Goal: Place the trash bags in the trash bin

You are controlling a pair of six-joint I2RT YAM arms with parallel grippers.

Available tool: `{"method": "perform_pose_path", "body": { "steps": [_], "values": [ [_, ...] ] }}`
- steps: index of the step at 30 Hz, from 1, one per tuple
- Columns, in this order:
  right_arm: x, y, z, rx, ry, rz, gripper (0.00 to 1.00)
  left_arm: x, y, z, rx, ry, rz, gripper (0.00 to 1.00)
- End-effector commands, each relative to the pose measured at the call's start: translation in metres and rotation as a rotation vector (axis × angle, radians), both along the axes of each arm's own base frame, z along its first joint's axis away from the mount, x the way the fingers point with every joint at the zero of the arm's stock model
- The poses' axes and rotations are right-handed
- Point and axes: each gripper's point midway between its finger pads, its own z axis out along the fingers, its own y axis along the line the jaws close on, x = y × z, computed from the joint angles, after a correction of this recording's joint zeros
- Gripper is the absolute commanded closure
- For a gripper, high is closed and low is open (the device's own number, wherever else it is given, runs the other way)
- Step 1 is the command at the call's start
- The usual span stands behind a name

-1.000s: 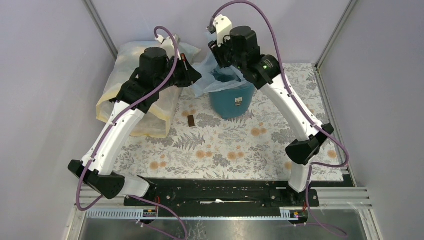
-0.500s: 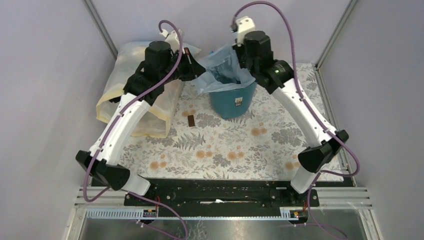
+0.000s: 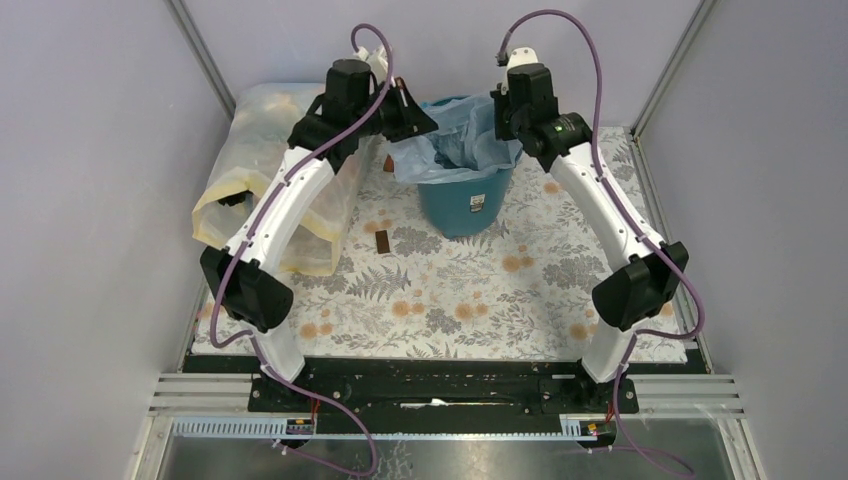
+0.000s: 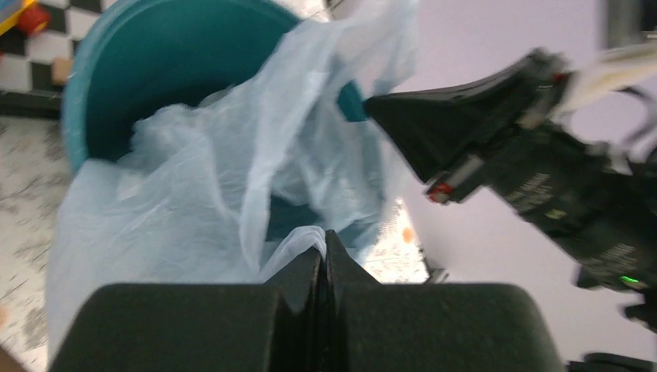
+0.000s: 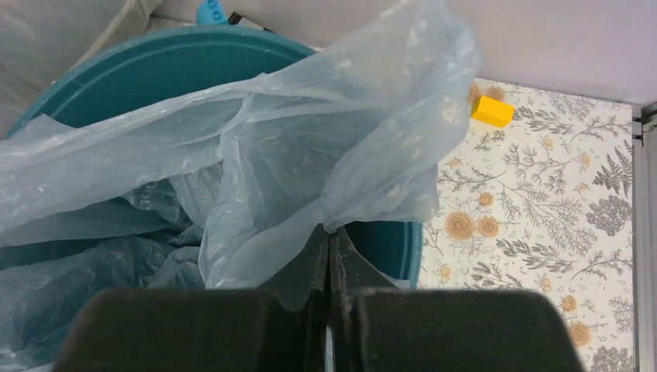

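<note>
Left pincer (image 4: 324,242) and right pincer (image 5: 329,235), both closed, pinch the crinkly translucent pale-blue trash bag (image 5: 310,147) over the trash bin (image 5: 147,74).

i see the trash bin (image 3: 465,205) standing at the far middle of the tabletop (image 3: 470,300), with the trash bag (image 3: 450,150) in its mouth and draped over the left rim. my left claw (image 4: 324,242) pinches the bag at the bin's left side, my right claw (image 5: 328,234) at its right. a sack (image 3: 222,185) lies left of the bin, and a small flat piece (image 3: 383,242) lies before it, to its left.
</note>
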Motion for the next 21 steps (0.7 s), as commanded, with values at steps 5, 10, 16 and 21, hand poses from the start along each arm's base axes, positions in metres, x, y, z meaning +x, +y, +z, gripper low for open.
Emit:
{"method": "perform_pose_path", "body": {
  "steps": [5,10,16,21],
  "values": [
    [-0.014,-0.062,0.073,0.135,-0.134,-0.152,1.00,-0.016,-0.022,0.108,-0.269,-0.191,-0.133,1.00],
    [-0.022,-0.079,0.078,0.143,-0.148,-0.185,1.00,0.006,-0.036,0.075,-0.291,-0.111,-0.137,1.00],
    [-0.039,-0.083,0.084,0.158,-0.158,-0.182,1.00,0.022,-0.046,0.051,-0.282,-0.066,-0.138,1.00],
    [-0.051,-0.088,0.074,0.152,-0.126,-0.193,1.00,0.011,-0.008,0.080,-0.198,-0.145,-0.040,1.00]
  ]
}}
